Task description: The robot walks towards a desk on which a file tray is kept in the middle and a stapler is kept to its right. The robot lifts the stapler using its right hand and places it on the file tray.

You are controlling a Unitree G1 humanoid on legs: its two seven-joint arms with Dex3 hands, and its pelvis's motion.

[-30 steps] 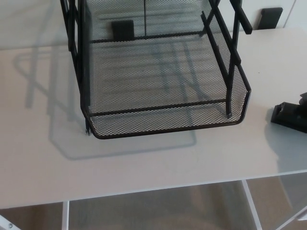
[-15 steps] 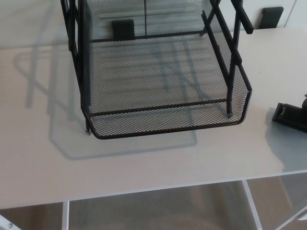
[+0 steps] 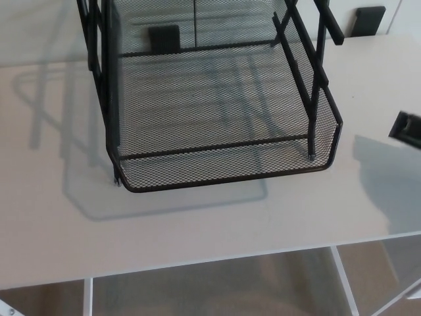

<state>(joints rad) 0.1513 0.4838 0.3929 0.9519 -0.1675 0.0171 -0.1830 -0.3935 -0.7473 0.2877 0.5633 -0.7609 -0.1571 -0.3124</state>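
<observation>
Overhead, from the head view, a pale matte worktop [image 3: 197, 217] fills most of the frame. A black wire-mesh file tray [image 3: 223, 168] stands in the middle, its tall side frames running off toward 12 o'clock. The tray's shadows fall toward 9 and 6 o'clock. The stapler [image 3: 408, 128] is up off the worktop at 3 o'clock of the tray, well apart from it; only a black corner shows at the picture's edge. A broad grey shadow [image 3: 388, 184] spreads below it. Two dark rectangular blocks sit at the worktop's far edge, one behind the mesh [image 3: 164, 38] and one at 1 o'clock [image 3: 368, 20]. Tan floor [image 3: 210, 283] shows at 6 o'clock. Neither robot hand shows, so I cannot tell their state.
</observation>
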